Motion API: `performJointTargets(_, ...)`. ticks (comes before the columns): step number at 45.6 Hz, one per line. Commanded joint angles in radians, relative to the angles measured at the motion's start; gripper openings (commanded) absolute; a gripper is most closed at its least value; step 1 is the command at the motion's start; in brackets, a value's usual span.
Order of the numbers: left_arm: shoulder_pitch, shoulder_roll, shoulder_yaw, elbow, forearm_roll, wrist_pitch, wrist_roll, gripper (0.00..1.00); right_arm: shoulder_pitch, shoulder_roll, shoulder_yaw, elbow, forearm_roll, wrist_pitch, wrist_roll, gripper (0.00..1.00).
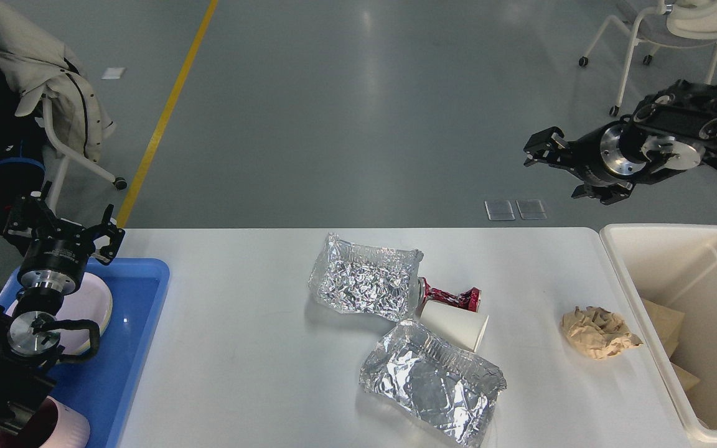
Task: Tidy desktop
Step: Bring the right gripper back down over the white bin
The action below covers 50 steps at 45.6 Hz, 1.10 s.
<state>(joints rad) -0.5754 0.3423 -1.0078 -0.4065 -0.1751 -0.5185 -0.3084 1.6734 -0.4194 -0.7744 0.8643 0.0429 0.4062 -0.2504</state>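
The white desktop holds two crumpled foil trays, one at the middle and one nearer the front. A crushed red can and a white paper cup on its side lie between them. A crumpled brown paper ball lies near the right edge. My left gripper is open and empty above the blue tray's far corner. My right gripper is open and empty, raised high beyond the table's far right edge.
A cream-white bin with brown paper inside stands at the right end. A blue tray at the left holds a pink plate and a pink cup. Chairs stand on the floor beyond the table.
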Motion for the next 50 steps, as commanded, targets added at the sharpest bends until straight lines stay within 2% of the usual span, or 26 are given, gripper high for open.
performJointTargets(1,0.000,0.000,0.000,0.000,0.000,0.000,0.000,0.98,0.164,-0.024,-0.074,0.269,0.000,0.071,-0.003,1.00)
performJointTargets(9,0.000,0.000,0.000,0.000,0.000,0.000,0.000,0.98,0.354,-0.032,-0.166,0.511,-0.002,0.077,-0.007,1.00)
performJointTargets(17,0.000,0.000,0.000,0.000,0.000,0.000,0.000,0.98,0.420,-0.025,-0.166,0.627,-0.002,0.080,-0.010,1.00)
performJointTargets(30,0.000,0.000,-0.002,0.000,0.000,0.000,0.000,0.98,0.419,-0.038,-0.258,0.615,-0.103,0.071,-0.007,1.00)
performJointTargets(37,0.000,0.000,-0.002,0.000,0.000,0.000,0.000,0.98,0.387,-0.111,-0.348,0.532,-0.158,0.071,-0.006,1.00)
performJointTargets(44,0.000,0.000,-0.002,0.000,0.000,0.000,0.000,0.98,0.267,-0.220,-0.339,0.469,-0.222,0.056,0.000,1.00)
performJointTargets(50,0.000,0.000,-0.002,0.000,0.000,0.000,0.000,0.98,0.071,-0.251,-0.241,0.360,-0.219,0.005,0.002,1.00)
